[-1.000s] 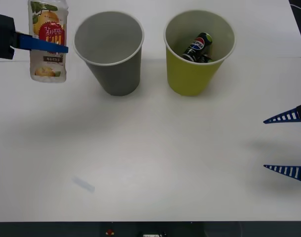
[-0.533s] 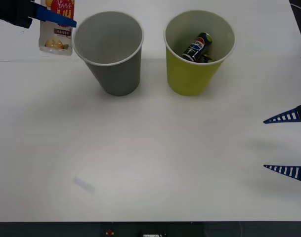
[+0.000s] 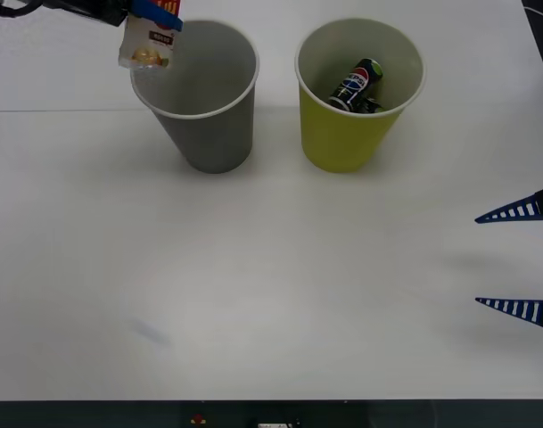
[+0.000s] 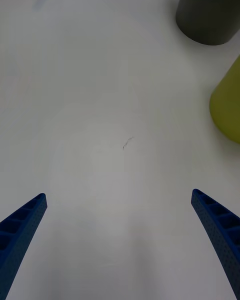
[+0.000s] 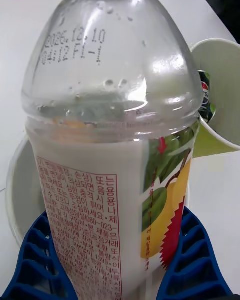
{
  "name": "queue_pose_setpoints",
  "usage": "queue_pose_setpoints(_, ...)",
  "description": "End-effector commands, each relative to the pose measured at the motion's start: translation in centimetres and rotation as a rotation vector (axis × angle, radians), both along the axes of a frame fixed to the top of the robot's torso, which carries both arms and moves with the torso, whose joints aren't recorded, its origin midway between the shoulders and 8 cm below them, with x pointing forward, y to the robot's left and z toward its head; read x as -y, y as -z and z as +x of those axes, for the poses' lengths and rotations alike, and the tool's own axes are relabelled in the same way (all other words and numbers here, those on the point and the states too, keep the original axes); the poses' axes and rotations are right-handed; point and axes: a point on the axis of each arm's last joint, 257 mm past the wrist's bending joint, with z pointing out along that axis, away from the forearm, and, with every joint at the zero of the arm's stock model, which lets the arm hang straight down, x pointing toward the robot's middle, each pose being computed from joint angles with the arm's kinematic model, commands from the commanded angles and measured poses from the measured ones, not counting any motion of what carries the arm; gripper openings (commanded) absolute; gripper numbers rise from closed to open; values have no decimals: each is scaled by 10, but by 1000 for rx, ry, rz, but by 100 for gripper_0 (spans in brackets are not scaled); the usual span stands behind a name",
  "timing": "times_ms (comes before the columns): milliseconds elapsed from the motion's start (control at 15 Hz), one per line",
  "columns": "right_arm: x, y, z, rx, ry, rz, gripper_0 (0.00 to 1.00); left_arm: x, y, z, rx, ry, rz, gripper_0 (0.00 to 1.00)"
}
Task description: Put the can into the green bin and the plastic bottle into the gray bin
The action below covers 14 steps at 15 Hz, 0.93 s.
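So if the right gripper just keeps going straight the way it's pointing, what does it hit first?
Nothing nearby: the open right gripper points across bare table. The gray bin and green bin sit off to one side, though depth is unclear.

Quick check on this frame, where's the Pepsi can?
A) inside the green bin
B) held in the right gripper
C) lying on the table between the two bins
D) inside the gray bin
A: the Pepsi can lies inside the green bin, while the left gripper holds the plastic bottle over the gray bin's rim and the right gripper waits open, holding nothing.
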Motion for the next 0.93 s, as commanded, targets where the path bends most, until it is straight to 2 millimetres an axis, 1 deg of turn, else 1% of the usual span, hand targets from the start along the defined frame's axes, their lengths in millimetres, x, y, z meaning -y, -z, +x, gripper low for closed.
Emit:
queue_pose_setpoints(67, 0, 0, 0, 0, 0, 0, 100, 11, 8, 14, 11, -8, 27, 0)
queue_pose_setpoints(133, 0, 0, 0, 0, 0, 0, 100, 13, 9, 17, 21, -12, 42, 0)
queue_pose_setpoints(333, 0, 0, 0, 0, 0, 0, 100, 19, 12, 18, 24, -2, 49, 0)
queue_pose_setpoints(400, 0, 0, 0, 0, 0, 0, 100, 20, 13, 18, 34, 10, 61, 2)
queue_pose_setpoints(467, 0, 0, 0, 0, 0, 0, 100, 20, 13, 18, 41, 16, 66, 25)
queue_pose_setpoints(533, 0, 0, 0, 0, 0, 0, 100, 20, 13, 18, 61, 37, 88, 88)
queue_pose_setpoints(600, 0, 0, 0, 0, 0, 0, 100, 21, 15, 17, 66, 50, 99, 100)
queue_pose_setpoints(800, 0, 0, 0, 0, 0, 0, 100, 25, 14, 13, 74, 89, 93, 100)
queue_pose_setpoints(933, 0, 0, 0, 0, 0, 0, 100, 21, 14, 4, 78, 121, 78, 100)
